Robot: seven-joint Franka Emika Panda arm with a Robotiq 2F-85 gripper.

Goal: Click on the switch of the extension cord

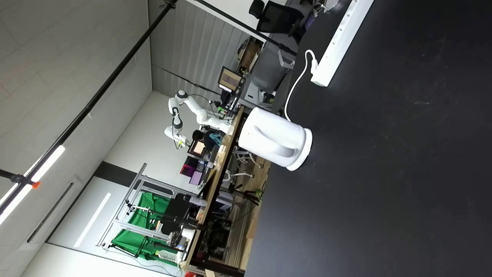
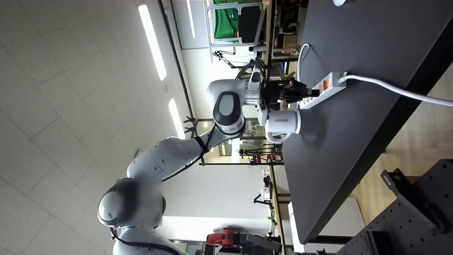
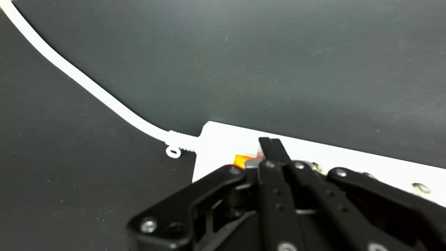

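Observation:
The extension cord, a long white power strip, lies on the dark table in both exterior views and in the wrist view. Its orange switch is near the cable end and shows partly in the wrist view, where my fingers hide the rest. My gripper is shut and empty, its fingertips together over the strip beside the switch's visible orange part. In an exterior view the gripper points at the strip from above. I cannot tell whether the tips touch it.
A white kettle-like appliance stands on the table near the strip's far end, also in an exterior view. A thin white plug cable runs from the strip toward it. The strip's thick white cable crosses the table edge.

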